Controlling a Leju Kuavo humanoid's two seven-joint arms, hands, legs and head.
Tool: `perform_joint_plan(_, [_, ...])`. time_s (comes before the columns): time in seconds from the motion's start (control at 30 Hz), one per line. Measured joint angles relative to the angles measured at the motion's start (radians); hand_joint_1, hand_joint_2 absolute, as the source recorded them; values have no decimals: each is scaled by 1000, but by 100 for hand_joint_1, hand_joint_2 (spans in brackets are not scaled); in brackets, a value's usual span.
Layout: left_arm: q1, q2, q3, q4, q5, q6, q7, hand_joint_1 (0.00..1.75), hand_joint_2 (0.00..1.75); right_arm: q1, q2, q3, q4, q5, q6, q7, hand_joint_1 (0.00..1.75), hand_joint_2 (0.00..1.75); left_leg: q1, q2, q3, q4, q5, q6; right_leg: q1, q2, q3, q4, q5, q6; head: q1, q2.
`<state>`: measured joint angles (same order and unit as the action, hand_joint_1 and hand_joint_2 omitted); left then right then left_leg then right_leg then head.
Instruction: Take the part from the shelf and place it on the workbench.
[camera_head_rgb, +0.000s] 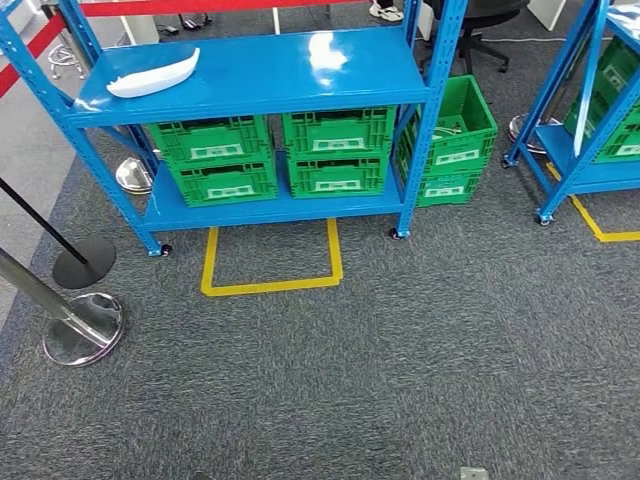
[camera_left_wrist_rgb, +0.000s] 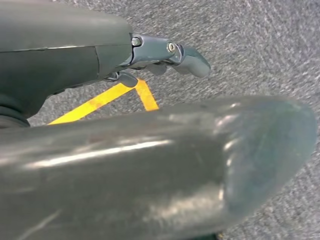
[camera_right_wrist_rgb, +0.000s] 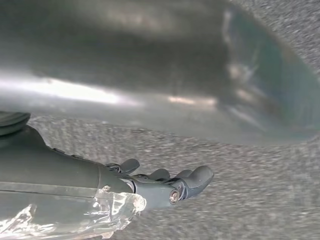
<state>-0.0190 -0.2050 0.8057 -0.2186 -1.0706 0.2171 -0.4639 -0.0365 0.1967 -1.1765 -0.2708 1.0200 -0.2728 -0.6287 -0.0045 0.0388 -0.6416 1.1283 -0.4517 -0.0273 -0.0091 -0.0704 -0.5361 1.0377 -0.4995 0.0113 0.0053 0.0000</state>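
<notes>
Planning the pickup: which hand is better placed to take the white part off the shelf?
Left, probably. The white part lies at the left end of the blue shelf, on the left arm's side. Both the left hand and right hand hang empty over the carpet.

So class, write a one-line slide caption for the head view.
White part lying on the top of a blue shelf, green crates stacked below, yellow floor marking in front.

My thumb (camera_left_wrist_rgb: 188, 165) is a close grey blur in the left wrist view | my right thumb (camera_right_wrist_rgb: 170, 75) is blurred likewise | second shelf (camera_head_rgb: 596, 150) is cut by the right edge | crate labels (camera_head_rgb: 226, 190) are too small to read | chair (camera_head_rgb: 475, 30) is cut by the top edge.
</notes>
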Motion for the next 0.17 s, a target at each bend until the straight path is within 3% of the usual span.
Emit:
perform_joint_plan(0.07, [-5, -1, 1, 0, 0, 0, 0, 0, 0, 1, 0, 0, 0, 1, -1, 0, 0, 0, -8, 56, 36, -92, 29, 10, 9, -19, 10, 0, -17, 11, -3, 0])
perform_joint_plan(0.1, [-7, -1, 1, 0, 0, 0, 0, 0, 0, 1, 0, 0, 0, 2, -2, 0, 0, 0, -12, 65, 41, -106, 24, 14, 13, -30, 14, -3, -24, 16, -2, 0])
perform_joint_plan(0.17, [-8, -1, 1, 0, 0, 0, 0, 0, 0, 0, 0, -1, 0, 3, -2, 1, 0, 0, -11, 45, 41, -112, 18, 21, 17, -53, 28, -10, -32, 22, 0, 0])
